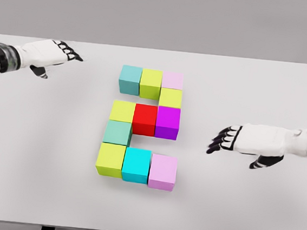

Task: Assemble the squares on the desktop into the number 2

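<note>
Several coloured cubes sit together at the table's centre in the shape of a 2. The top row is a teal cube (130,79), a yellow-green cube (150,82) and a pale pink cube (172,80). Below that a yellow-green cube (170,98) leads to the middle row with a red cube (145,119) and a purple cube (167,122). A teal cube (118,133) joins the bottom row, which ends in a pink cube (162,172). My right hand (220,139) hovers open to the right of the cubes, touching none. My left hand (67,51) is open at the far left.
The white table (41,153) stretches wide on all sides of the cubes. Its front edge runs along the bottom of the view, its back edge just behind the left hand.
</note>
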Robot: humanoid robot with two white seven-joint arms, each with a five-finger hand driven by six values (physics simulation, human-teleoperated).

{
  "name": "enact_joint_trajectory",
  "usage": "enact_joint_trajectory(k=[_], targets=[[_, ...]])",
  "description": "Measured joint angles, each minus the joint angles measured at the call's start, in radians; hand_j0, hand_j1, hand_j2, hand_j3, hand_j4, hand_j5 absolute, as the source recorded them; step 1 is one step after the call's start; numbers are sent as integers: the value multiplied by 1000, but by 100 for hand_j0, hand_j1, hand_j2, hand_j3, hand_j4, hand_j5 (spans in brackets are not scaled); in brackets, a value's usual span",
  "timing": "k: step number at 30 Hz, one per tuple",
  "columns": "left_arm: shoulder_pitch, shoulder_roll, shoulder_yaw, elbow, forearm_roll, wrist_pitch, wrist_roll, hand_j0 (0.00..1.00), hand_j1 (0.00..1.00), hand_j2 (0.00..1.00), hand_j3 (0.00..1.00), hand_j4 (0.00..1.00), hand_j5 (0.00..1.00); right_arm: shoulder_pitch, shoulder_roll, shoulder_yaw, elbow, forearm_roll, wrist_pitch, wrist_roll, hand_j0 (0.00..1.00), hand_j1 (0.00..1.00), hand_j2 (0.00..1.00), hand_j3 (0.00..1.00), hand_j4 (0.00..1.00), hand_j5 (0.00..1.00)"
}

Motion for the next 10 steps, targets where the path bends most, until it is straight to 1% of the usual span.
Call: enact_joint_trajectory(k=[2, 4, 6, 10], targets=[[0, 17, 23, 2, 9, 0, 1, 100, 100, 100, 100, 100, 100, 46, -5, -157, 9, -9, 2, 0, 100, 100, 100, 100, 100, 100], [0, 27, 35, 5, 13, 0, 1, 100, 100, 100, 100, 100, 100, 60, -3, -246, 14, -14, 3, 0, 100, 100, 100, 100, 100, 100], [3, 44, 42, 5, 15, 0, 1, 100, 100, 100, 100, 100, 100, 68, 2, -293, 24, -16, 3, 0, 100, 100, 100, 100, 100, 100], [5, 72, 55, 6, 17, 0, 1, 100, 100, 100, 100, 100, 100, 81, 38, -328, 35, -8, 3, 3, 100, 100, 100, 100, 100, 100]])
